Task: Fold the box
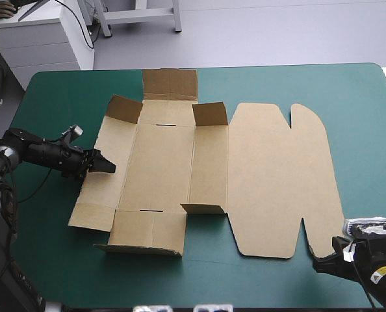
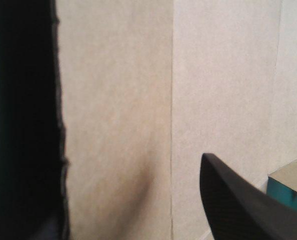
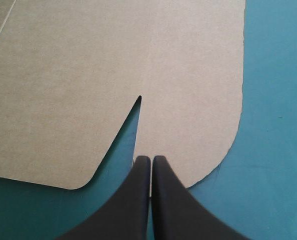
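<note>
At the box [image 1: 264, 182], left end effector [image 1: 108, 166] apart over its left panel, right end effector [image 3: 151, 160] together

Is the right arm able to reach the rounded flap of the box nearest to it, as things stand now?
Probably yes: the right gripper, shut, points at that flap from its edge, with nothing between them.

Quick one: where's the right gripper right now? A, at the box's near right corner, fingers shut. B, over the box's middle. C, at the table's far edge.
A: the right gripper is shut, its tips at the edge of the box, by its near right corner.
</note>
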Robot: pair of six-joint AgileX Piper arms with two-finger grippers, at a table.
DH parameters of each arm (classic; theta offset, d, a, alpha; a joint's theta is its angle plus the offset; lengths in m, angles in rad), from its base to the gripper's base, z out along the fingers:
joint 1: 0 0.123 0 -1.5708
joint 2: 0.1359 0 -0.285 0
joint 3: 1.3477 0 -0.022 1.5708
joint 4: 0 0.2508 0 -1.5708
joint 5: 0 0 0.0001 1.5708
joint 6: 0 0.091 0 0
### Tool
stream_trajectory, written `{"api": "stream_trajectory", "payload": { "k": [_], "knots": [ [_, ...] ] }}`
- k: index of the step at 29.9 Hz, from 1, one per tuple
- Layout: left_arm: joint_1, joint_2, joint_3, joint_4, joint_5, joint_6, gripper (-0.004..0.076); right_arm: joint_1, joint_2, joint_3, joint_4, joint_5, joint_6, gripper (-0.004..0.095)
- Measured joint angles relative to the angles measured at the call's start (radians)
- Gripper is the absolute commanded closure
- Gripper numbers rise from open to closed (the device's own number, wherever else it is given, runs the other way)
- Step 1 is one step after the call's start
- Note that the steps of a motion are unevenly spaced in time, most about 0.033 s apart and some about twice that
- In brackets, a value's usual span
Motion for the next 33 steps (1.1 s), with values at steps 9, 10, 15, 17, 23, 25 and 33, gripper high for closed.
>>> {"api": "stream_trajectory", "payload": {
  "k": [9, 10, 15, 17, 23, 25, 33],
  "knots": [
    [-0.031, 0.005, 0.000, -0.018, 0.000, 0.009, 0.0298, 0.000, 0.000, 0.000, 0.000, 0.000, 0.000, 0.0912],
    [-0.031, 0.005, 0.000, -0.020, 0.000, 0.005, 0.0336, 0.000, 0.000, 0.000, 0.000, 0.000, 0.000, 0.0912],
    [-0.031, 0.008, 0.000, -0.008, -0.018, -0.010, 0.0700, 0.000, 0.000, 0.000, 0.000, 0.000, 0.000, 0.0912],
    [-0.032, 0.017, 0.001, -0.004, -0.025, -0.010, 0.0729, 0.000, 0.000, 0.000, 0.000, 0.000, 0.000, 0.0912],
    [-0.048, 0.017, -0.037, 0.002, 0.008, 0.006, 0.0731, 0.000, 0.000, 0.000, 0.000, 0.000, 0.000, 0.0912],
    [-0.060, 0.010, -0.071, 0.037, 0.006, 0.021, 0.0731, 0.000, 0.000, 0.000, 0.000, 0.000, 0.000, 0.0912],
    [-0.181, -0.053, -0.273, 0.326, -0.023, 0.033, 0.0731, 0.000, 0.000, 0.000, 0.000, 0.000, 0.000, 0.0912]
  ]
}}
